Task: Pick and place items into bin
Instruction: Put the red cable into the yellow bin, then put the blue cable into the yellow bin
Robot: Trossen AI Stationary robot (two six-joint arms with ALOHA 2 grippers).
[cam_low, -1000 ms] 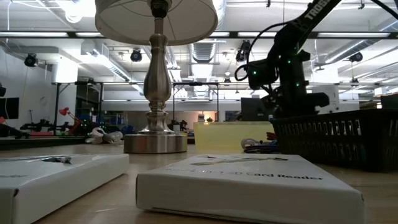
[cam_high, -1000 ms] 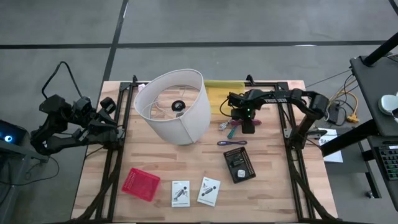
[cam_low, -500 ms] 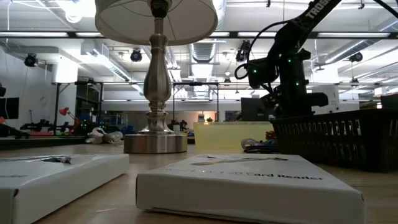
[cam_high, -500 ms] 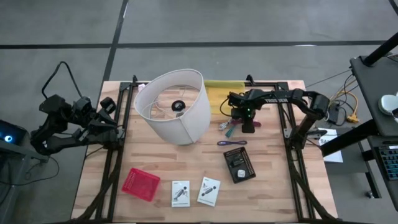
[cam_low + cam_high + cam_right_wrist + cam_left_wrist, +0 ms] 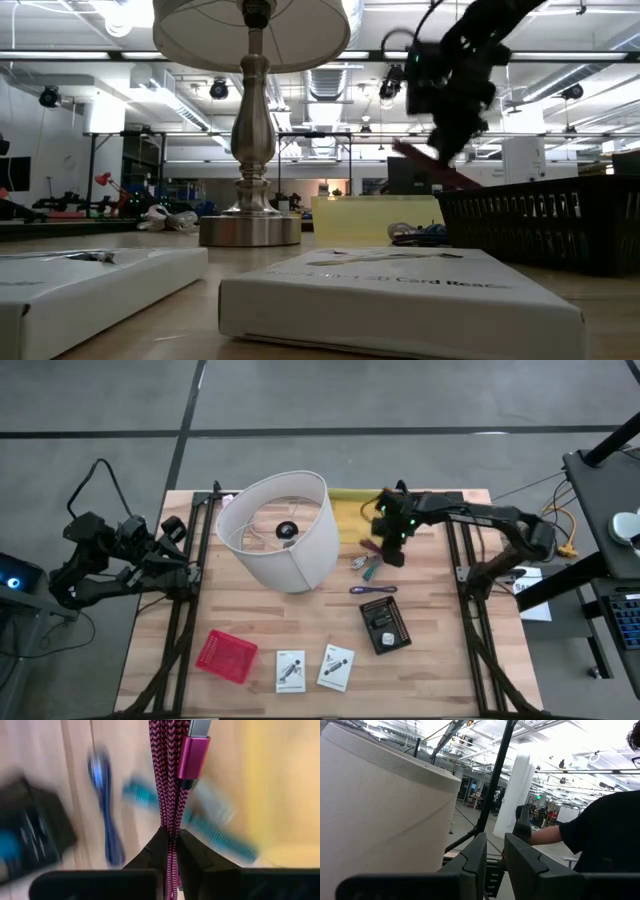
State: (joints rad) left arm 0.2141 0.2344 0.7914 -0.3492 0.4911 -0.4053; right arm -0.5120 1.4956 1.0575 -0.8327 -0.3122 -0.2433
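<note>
One pink braided cable (image 5: 170, 780) hangs pinched in my right gripper (image 5: 169, 851), lifted clear of the table (image 5: 440, 640) above the green (image 5: 220, 832) and purple cables (image 5: 107, 820) lying beside the lampshade (image 5: 280, 530). My left gripper (image 5: 490, 857) waits off the table's left edge, fingers nearly together.

A braided pink cloth cable (image 5: 169, 780) with a glossy metallic plug hangs over the matt wooden table (image 5: 440, 660).
</note>
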